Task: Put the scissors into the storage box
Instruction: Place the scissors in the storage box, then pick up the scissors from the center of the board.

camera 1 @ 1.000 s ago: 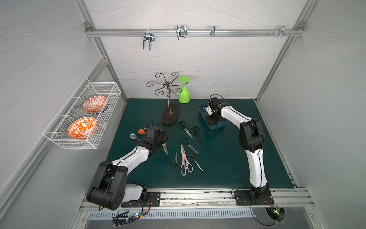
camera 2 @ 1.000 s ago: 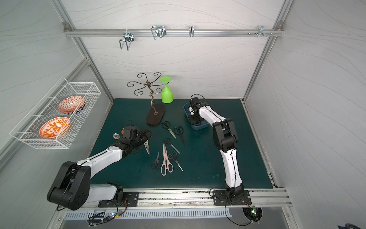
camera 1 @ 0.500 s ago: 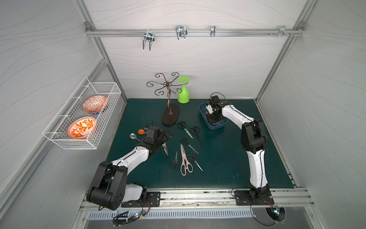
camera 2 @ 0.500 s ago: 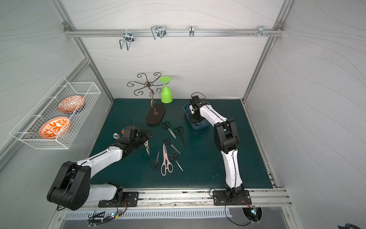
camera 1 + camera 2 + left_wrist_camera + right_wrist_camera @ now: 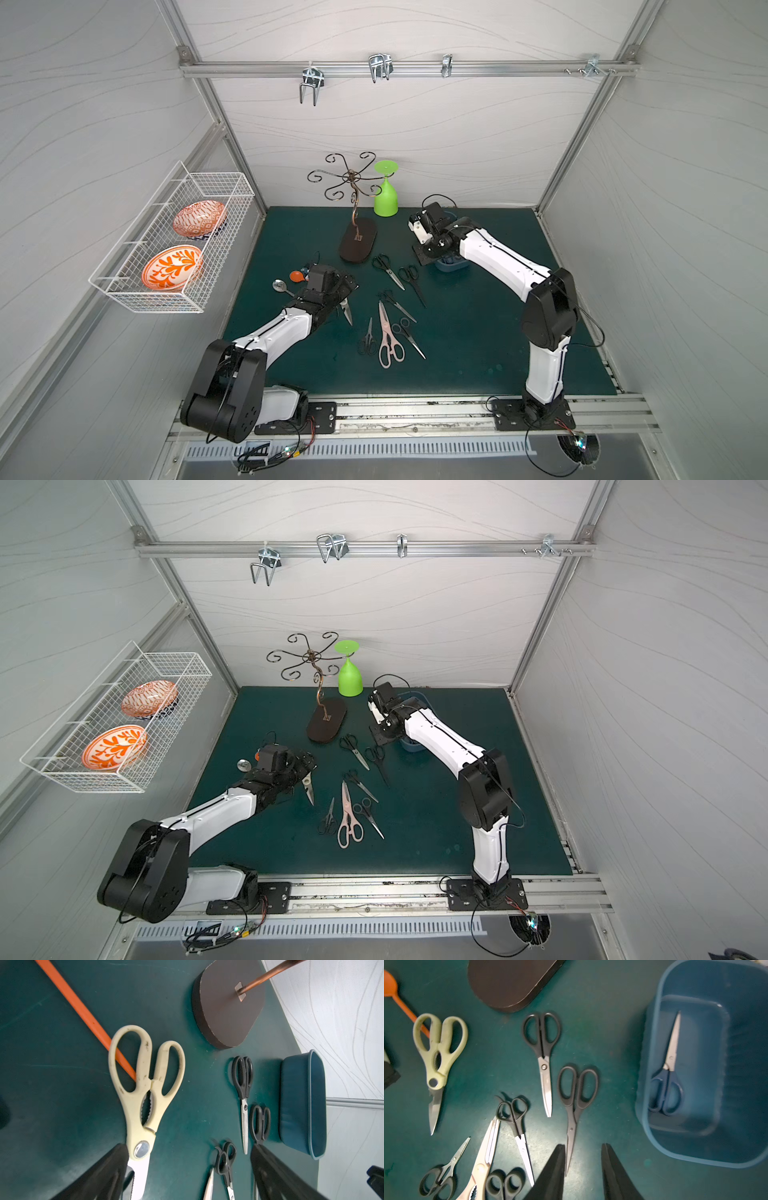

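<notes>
The blue storage box (image 5: pixel 695 1155) holds one blue-handled pair of scissors (image 5: pixel 668 1084); in both top views my right arm hides most of the box (image 5: pixel 451 264) (image 5: pixel 410 746). My right gripper (image 5: pixel 583 1147) (image 5: pixel 428 251) hangs open and empty above the mat beside the box, near a black pair's tip (image 5: pixel 571 1147). My left gripper (image 5: pixel 189 1159) (image 5: pixel 338 286) is wide open and low, one finger beside the blade of the cream shears (image 5: pixel 143 1084) (image 5: pixel 347 313). The pink shears (image 5: pixel 386 336) and several black-handled scissors (image 5: pixel 388 270) lie mid-mat.
A dark oval stand base (image 5: pixel 357 245) with a curled metal tree stands behind the scissors, with a green goblet (image 5: pixel 385 195) beyond it. An orange spoon (image 5: pixel 83 1012) runs under the cream handles, next to a metal spoon (image 5: pixel 280 286). A wire basket (image 5: pixel 124 266) with two bowls hangs on the left wall.
The right gripper's jaws have spread apart and its wrist has shifted slightly off the box toward the mat. The left arm has stayed still.
</notes>
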`<state>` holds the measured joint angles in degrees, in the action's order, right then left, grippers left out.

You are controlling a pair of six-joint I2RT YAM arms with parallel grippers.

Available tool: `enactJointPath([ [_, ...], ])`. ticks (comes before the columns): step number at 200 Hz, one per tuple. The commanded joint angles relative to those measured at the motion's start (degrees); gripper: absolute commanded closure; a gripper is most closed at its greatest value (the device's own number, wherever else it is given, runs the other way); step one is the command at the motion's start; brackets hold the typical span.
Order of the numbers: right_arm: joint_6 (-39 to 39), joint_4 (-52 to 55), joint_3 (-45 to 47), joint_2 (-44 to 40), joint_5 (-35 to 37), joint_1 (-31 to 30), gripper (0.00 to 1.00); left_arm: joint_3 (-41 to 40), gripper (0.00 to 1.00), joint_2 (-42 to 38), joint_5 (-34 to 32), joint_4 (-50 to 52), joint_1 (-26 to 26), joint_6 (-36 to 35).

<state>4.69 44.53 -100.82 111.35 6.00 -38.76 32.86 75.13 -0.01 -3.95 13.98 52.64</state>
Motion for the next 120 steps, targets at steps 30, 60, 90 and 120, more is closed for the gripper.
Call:
enactJointPath([
  [30, 0.4, 1.0, -1.0, 6.0, 1.4, -2.5, 0.66, -0.3, 0.03, -1.5, -1.5, -1.1, -0.1, -0.8],
  [60, 0.3, 0.2, -2.1, 8.8, 1.4, -2.4, 0.65, -0.3, 0.03, -1.3, -1.4, -1.1, -0.1, -0.7],
  [90, 0.5, 0.0, -4.3, 12.1, 1.0, -2.4, 0.65, -0.3, 0.03, -1.3, -1.3, -0.9, -0.1, -0.8],
  [120, 1.2, -1.1, -5.6, 14.6, 0.6, -2.3, 0.65, -0.3, 0.03, -1.4, -1.5, -0.5, -0.1, -1.1],
])
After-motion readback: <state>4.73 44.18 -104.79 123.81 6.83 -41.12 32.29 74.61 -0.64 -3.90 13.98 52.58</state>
